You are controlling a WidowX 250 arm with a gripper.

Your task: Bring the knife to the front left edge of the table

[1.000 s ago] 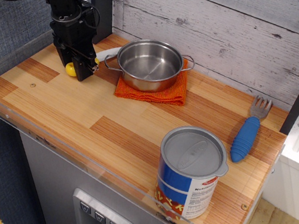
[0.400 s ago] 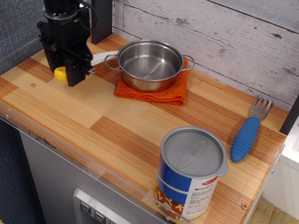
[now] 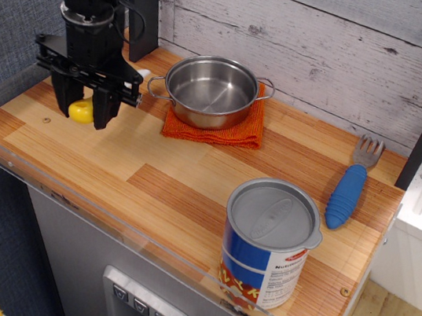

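While the black fingers (image 3: 80, 113) stand spread either side of the yellow-handled toy knife (image 3: 82, 110) near the striped wooden counter's (image 3: 192, 179) left edge, I fear it slipping free.

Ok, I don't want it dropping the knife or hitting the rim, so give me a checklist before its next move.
1. Knife between the fingers: ok, the yellow handle sits between the two black fingers of the gripper.
2. Grip firm: cannot tell, the fingers are spread and contact with the handle is not clear.
3. Knife off the table: cannot tell from this one view.
4. Path to the front left edge: ok, bare wood lies between gripper and corner.
5. Clear rim at that edge: not ok if the gripper travels low, since it stands above the wood.
6. Pot clear of the arm: ok, it sits apart on the orange cloth.
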